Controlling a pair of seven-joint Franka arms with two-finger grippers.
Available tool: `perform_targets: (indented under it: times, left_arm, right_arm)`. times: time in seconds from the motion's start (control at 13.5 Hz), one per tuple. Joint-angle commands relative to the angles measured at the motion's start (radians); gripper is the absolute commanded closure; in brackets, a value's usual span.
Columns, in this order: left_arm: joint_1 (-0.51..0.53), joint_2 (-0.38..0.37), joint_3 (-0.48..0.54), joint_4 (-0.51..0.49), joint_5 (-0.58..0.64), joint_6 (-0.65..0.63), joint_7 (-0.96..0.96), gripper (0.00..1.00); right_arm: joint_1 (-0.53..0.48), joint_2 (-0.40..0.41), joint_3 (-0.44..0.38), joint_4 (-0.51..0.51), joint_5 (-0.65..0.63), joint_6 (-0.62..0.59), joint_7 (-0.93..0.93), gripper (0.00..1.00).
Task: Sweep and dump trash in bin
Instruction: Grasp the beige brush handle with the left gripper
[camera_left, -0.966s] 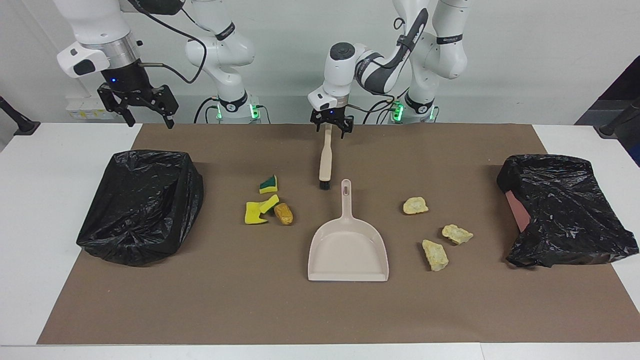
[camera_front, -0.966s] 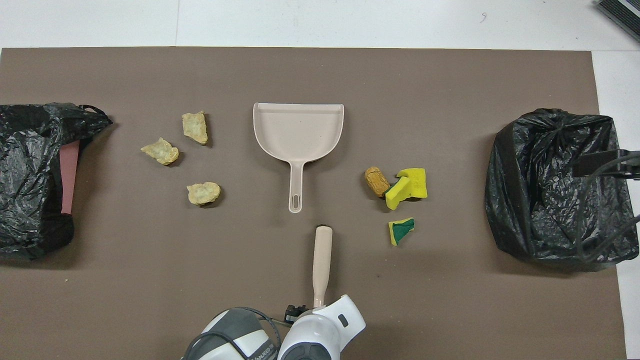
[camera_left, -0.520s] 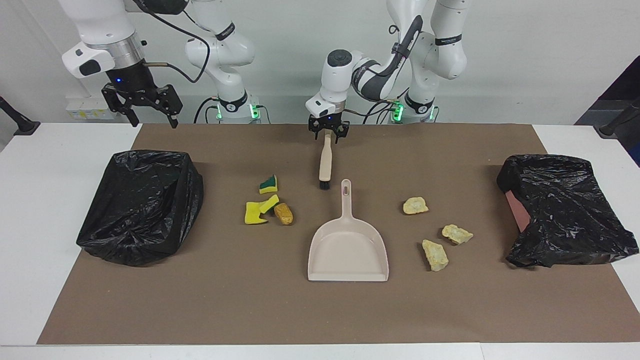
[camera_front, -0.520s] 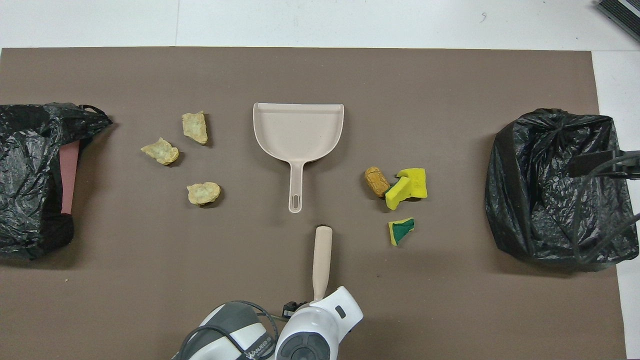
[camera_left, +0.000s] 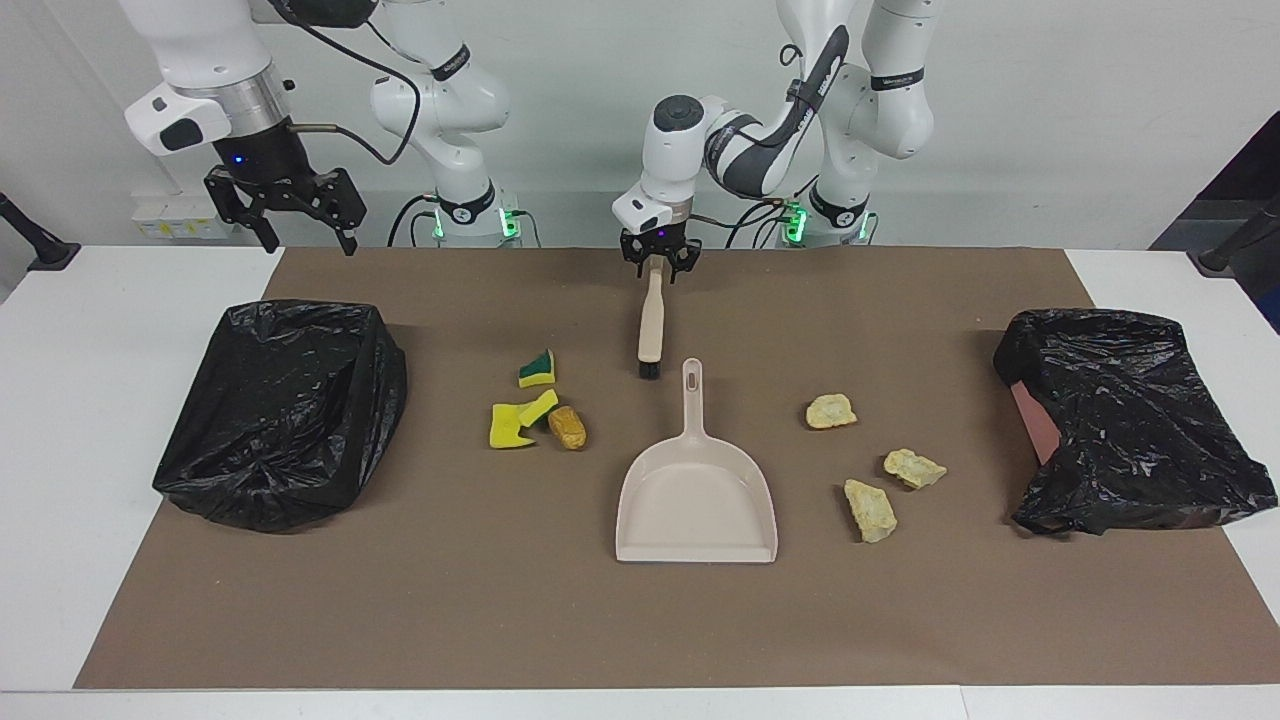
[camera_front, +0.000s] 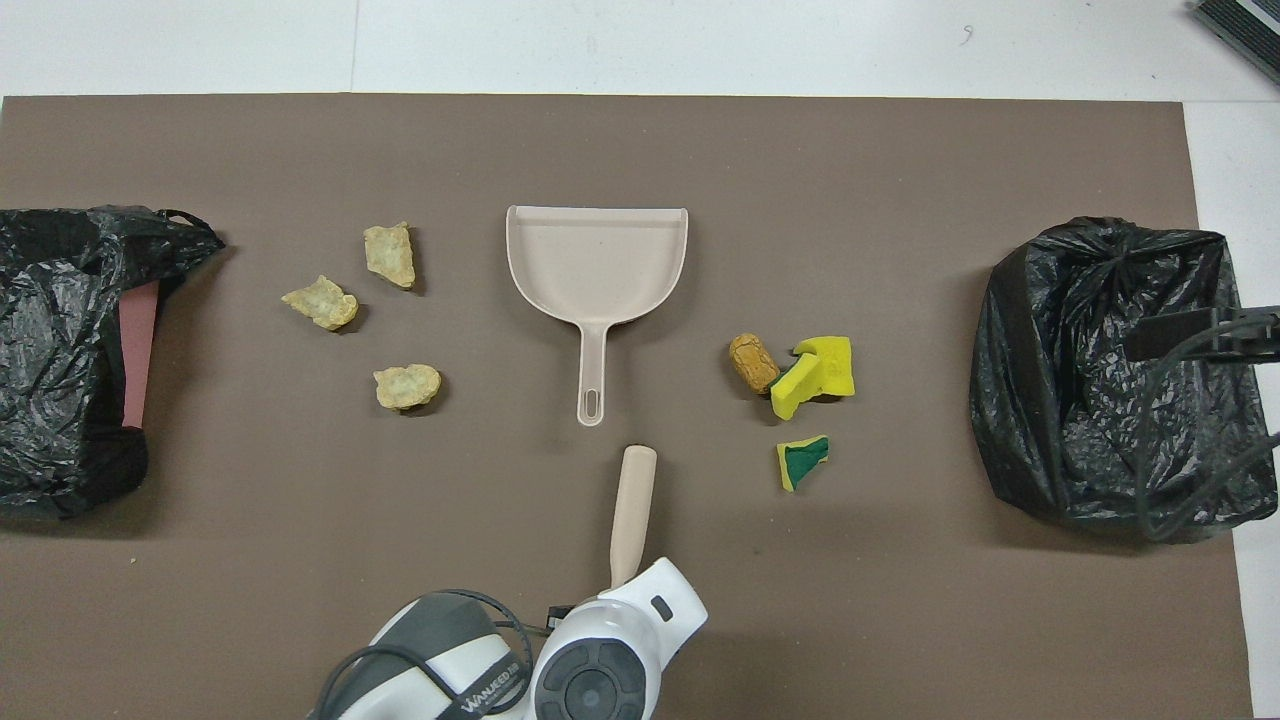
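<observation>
My left gripper (camera_left: 657, 262) is shut on the handle end of the beige brush (camera_left: 650, 320), whose dark bristles rest on the mat next to the dustpan's handle. The brush also shows in the overhead view (camera_front: 632, 505). The beige dustpan (camera_left: 697, 490) lies flat at mid-table. Three pale yellow chunks (camera_left: 870, 510) lie toward the left arm's end. Bright yellow pieces (camera_left: 515, 422), a green-backed piece (camera_left: 537, 369) and an orange-brown lump (camera_left: 567, 427) lie toward the right arm's end. My right gripper (camera_left: 305, 245) is open and empty, raised beside the black-bagged bin (camera_left: 280, 410).
A second black bag (camera_left: 1130, 420) with a reddish panel showing lies at the left arm's end of the brown mat (camera_left: 640, 620). In the overhead view the right arm's cable hangs over the bin (camera_front: 1080, 400).
My left gripper's fingers have closed in on the brush handle, and the brush has tilted slightly. The right gripper has shifted a little above the table edge.
</observation>
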Motion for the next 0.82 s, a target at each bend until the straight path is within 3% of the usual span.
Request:
perform_targets:
  times: [0.0,0.37,0.74]
  left_arm:
    - [0.058,-0.057,-0.005,0.010,0.009,-0.064,0.001,1.00]
    - [0.245,-0.175,-0.007,0.039,0.017,-0.271,0.091,1.00]
    - [0.389,-0.209,-0.004,0.056,0.017,-0.342,0.226,1.00]
  right_arm:
    - [-0.002,-0.016,0.001,-0.034,0.007,-0.015,-0.028,0.00]
    - [0.097,-0.004,0.002,-0.092,0.008,0.056,0.050,0.00]
    - [0.192,0.011,0.004,-0.120,0.010,0.100,0.162,0.00]
